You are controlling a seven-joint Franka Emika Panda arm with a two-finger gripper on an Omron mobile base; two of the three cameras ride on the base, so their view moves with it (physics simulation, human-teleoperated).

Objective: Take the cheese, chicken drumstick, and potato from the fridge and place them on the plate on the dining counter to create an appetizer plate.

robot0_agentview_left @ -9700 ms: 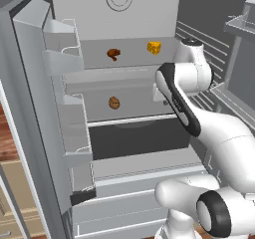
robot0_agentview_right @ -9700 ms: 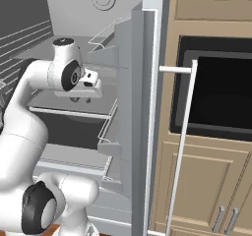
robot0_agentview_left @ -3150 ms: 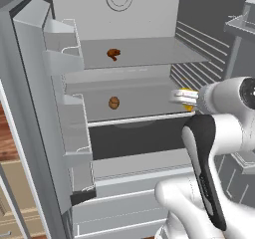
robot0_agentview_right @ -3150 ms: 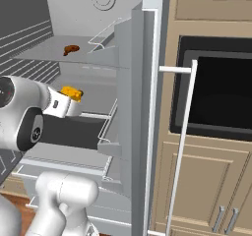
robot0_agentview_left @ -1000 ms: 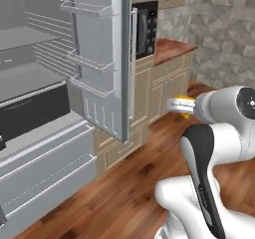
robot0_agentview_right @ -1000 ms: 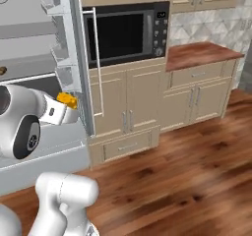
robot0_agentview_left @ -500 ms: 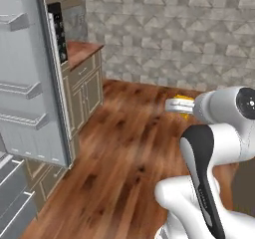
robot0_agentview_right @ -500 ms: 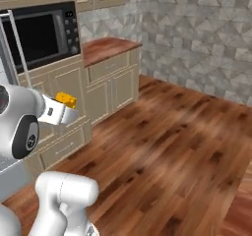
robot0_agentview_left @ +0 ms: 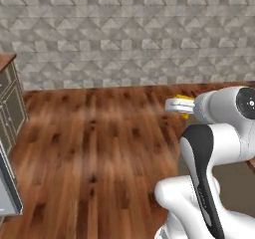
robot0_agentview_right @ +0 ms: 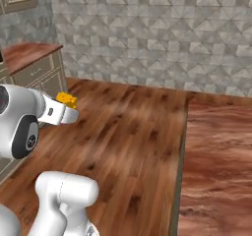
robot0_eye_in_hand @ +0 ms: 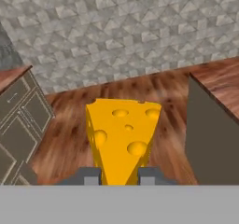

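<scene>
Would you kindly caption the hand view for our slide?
Gripper shut on the cheese, facing a stone wall.

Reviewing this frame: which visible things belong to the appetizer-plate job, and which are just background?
Job:
- cheese, gripped between the fingers
- dining counter, at right

Background:
- wall cabinets
- wood floor
- stone-tiled wall

ahead: open wood floor (robot0_agentview_right: pixel 123 132) | right: dining counter (robot0_agentview_right: pixel 221 151) edge

Base cams flank arm, share floor (robot0_agentview_left: pixel 99 133); hand cam close behind cheese (robot0_eye_in_hand: pixel 122 136).
</scene>
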